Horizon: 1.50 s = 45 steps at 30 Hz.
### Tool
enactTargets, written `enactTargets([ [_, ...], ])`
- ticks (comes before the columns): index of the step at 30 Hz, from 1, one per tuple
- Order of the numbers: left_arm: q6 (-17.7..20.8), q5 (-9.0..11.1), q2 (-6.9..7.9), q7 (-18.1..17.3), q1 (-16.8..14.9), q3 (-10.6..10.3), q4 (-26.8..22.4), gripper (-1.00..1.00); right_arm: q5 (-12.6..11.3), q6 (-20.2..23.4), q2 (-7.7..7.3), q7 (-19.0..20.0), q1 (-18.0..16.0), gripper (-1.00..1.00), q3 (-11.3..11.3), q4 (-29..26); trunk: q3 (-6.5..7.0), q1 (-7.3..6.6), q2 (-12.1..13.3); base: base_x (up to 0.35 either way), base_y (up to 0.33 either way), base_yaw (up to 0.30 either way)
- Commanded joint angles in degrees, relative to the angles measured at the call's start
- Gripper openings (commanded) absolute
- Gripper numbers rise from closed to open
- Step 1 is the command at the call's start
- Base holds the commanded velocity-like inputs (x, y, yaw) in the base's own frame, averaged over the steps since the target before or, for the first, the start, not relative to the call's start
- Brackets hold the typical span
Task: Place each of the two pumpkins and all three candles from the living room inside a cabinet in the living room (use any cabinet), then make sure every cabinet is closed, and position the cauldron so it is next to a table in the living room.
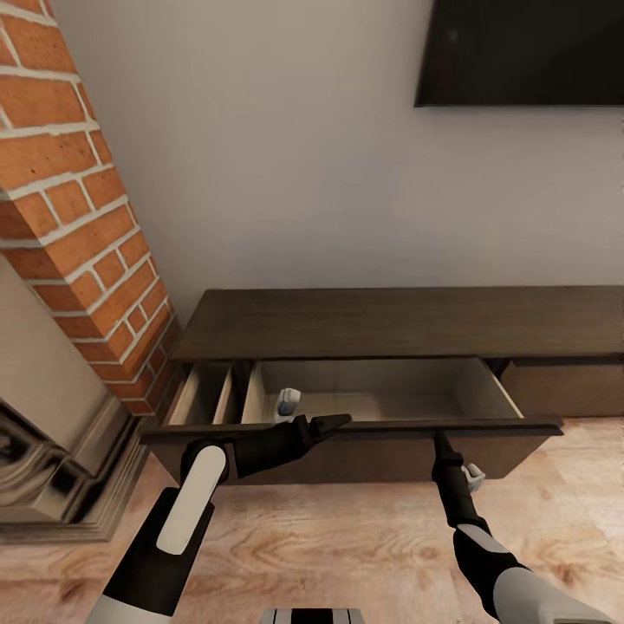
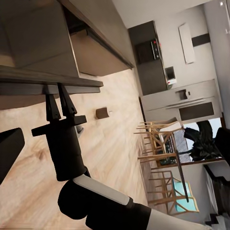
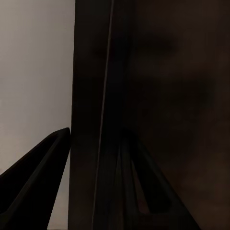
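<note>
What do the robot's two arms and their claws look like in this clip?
Both arms combine glossy white shell panels with black joint housings. The left arm has a long white forearm cover ending in a black wrist. The left claw and right claw are matte black with slim, pointed, tapering fingers. A small pale grey block sits beside the right wrist. No loose cables or markings visible.

Both arms are showing glossy black joint housings alternating with smooth white shell panels, the left forearm (image 1: 192, 498) wearing a long rounded white cover. The left gripper (image 1: 334, 422) and right gripper (image 1: 442, 439) are presenting slim, matte-black tapering fingers on black wrists, with a small pale-grey fitting sitting beside each wrist.
</note>
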Motion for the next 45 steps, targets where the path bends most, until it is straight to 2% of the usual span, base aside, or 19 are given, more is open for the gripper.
enactTargets([
  [1,0.19,-0.36,-0.03,-0.39,-0.03,0.06,0.01,1.0,0.32,-0.35,0.01,0.26,-0.02,-1.0,0.84,-0.01,-0.04,-0.04,-0.02,-0.185,0.0,0.0],
  [38,0.19,-0.41,-0.03,-0.39,-0.03,0.07,0.01,1.0,0.32,-0.35,0.01,0.26,-0.02,-1.0,0.86,-0.01,-0.04,-0.04,-0.02,-0.023,0.0,0.0],
  [45,0.19,-0.4,-0.03,-0.39,-0.03,0.07,0.01,1.0,0.32,-0.35,0.01,0.26,-0.06,-1.0,0.84,-0.01,-0.04,-0.04,-0.02,-0.138,0.0,0.0],
])
